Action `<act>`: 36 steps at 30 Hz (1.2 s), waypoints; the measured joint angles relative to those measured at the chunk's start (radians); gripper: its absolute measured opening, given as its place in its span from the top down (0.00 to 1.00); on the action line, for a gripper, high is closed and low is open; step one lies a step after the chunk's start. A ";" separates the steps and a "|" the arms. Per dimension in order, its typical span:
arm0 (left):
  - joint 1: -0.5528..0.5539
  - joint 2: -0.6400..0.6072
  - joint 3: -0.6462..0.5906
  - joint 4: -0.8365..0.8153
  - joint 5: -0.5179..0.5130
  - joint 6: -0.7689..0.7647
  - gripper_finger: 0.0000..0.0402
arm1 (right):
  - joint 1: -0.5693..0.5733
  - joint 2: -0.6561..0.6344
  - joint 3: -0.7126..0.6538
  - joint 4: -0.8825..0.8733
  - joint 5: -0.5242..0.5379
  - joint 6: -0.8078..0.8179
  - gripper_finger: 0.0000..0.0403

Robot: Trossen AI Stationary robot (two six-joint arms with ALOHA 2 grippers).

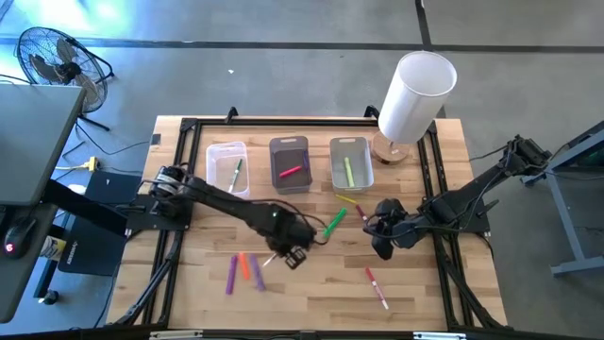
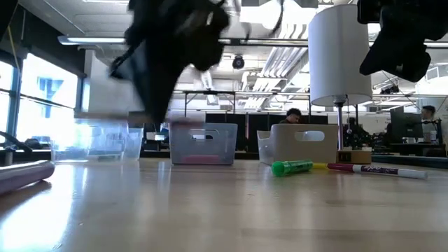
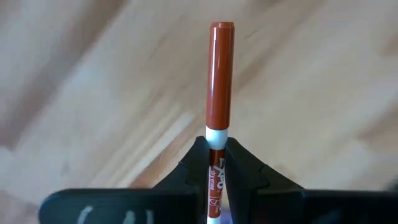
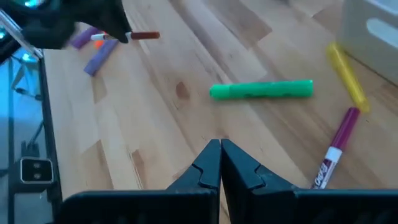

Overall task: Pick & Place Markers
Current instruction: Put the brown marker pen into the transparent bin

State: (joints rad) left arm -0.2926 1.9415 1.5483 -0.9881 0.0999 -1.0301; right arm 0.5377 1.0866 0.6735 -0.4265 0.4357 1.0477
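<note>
Markers lie scattered across the wooden table (image 1: 189, 293), and one is up in the air: the left pincer (image 3: 216, 163) clamps a brown-red marker (image 3: 219, 93) by its white barrel, the long brown-red cap sticking straight out past the fingertips. From overhead that left pincer (image 1: 293, 253) hangs over the middle of the table, just right of the orange marker (image 1: 244, 265) and the two purple markers (image 1: 231, 274) lying side by side near the front.

Over to the right pincer (image 4: 220, 160): fingers pressed together, gripping nothing, hovering above bare wood. Ahead of it lies the fat green marker (image 4: 261, 90), with the yellow marker (image 4: 346, 73) and a purple-capped, white-barrelled marker (image 4: 336, 144) close by. In the top view the right pincer (image 1: 382, 236) sits well clear of the green marker (image 1: 335, 223).

Near the front right edge, a red marker (image 1: 376, 286) lies alone with open wood all round it.

Along the back, three small bins stand in a row: the clear bin (image 1: 227, 168) holds a green marker, the dark bin (image 1: 290, 163) a pink one, the grey bin (image 1: 350, 161) a yellow-green one. A white cylinder (image 1: 415, 94) on a wooden base stands at the back right corner. The black frame (image 1: 444, 274) runs along the table's sides, and the widest open stretch is the front centre.
</note>
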 joint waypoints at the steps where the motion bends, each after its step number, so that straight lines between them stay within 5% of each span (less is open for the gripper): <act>1: 0.000 -0.009 0.036 -0.015 -0.010 0.037 0.95 | 0.000 0.000 0.000 0.002 0.006 0.000 1.00; 9: 0.110 -0.140 0.114 -0.059 -0.160 0.236 0.95 | 0.000 0.000 0.000 0.052 0.056 0.027 1.00; 15: 0.240 -0.359 -0.063 -0.144 -0.279 0.333 0.95 | -0.018 0.000 0.000 0.093 0.123 0.089 1.00; 18: 0.350 -0.518 -0.228 -0.049 -0.303 0.364 0.95 | -0.043 0.000 0.000 0.107 0.126 0.111 1.00; 26: 0.766 -0.832 -0.628 0.168 -0.244 0.293 0.95 | -0.105 0.000 0.000 0.133 0.170 0.167 1.00; 31: 0.992 -0.835 -0.696 0.126 -0.090 0.306 0.95 | -0.151 0.000 0.000 0.148 0.168 0.168 1.00; 36: 1.061 -0.770 -0.726 0.096 -0.017 0.337 0.91 | -0.194 0.000 0.000 0.156 0.161 0.167 1.00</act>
State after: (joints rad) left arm 0.7681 1.1720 0.8223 -0.8925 0.0825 -0.6934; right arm 0.3436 1.0870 0.6739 -0.2708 0.5971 1.2151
